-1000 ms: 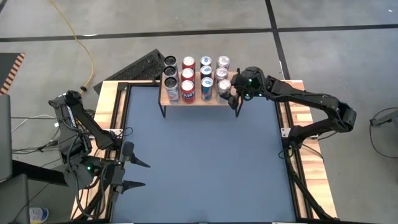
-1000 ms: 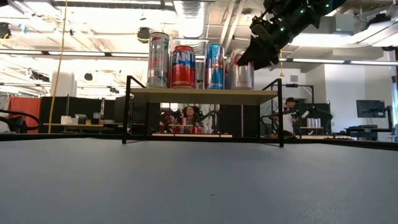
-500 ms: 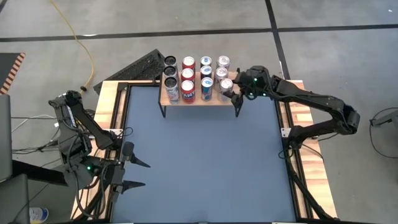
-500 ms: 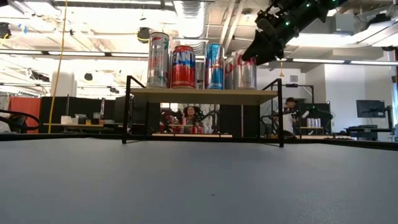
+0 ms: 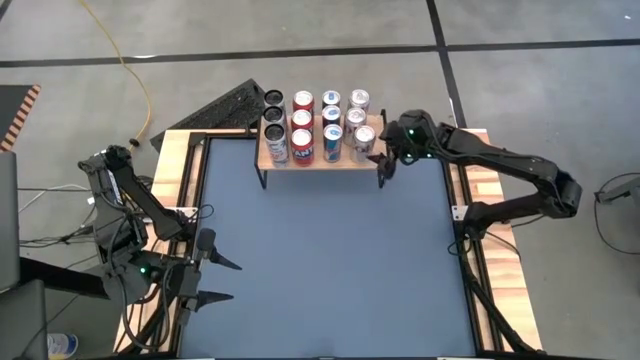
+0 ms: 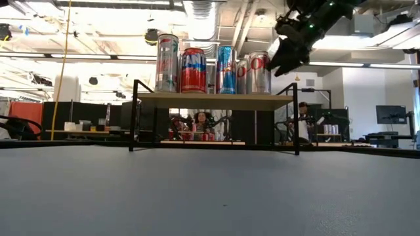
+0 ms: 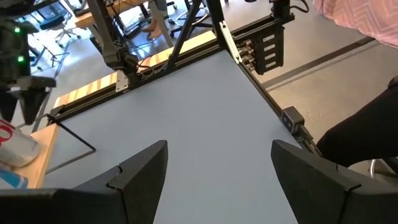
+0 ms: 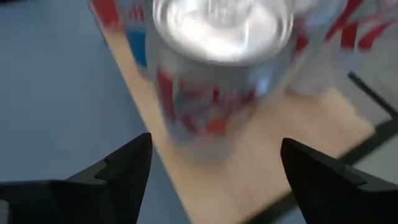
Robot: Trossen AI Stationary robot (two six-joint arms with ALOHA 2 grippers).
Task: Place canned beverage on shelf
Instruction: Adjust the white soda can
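The cans (image 5: 331,128) are glossy printed metal, most with bright silver tops, the shelf (image 6: 213,98) has a smooth light-wood top on thin matt black metal legs, and the table (image 5: 320,260) is matt grey-blue.

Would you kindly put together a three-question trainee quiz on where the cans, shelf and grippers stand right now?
1. True or false: the right gripper is shut on the silver can.
2. Multiple choice: where is the left gripper? A) over the shelf B) low over the table's near left corner C) out of view
3. Fill in: the silver can stands at the shelf's front ____ corner in the high view.

Key:
1. False: it is open, beside the shelf's right end, with the can standing free.
2. B
3. right
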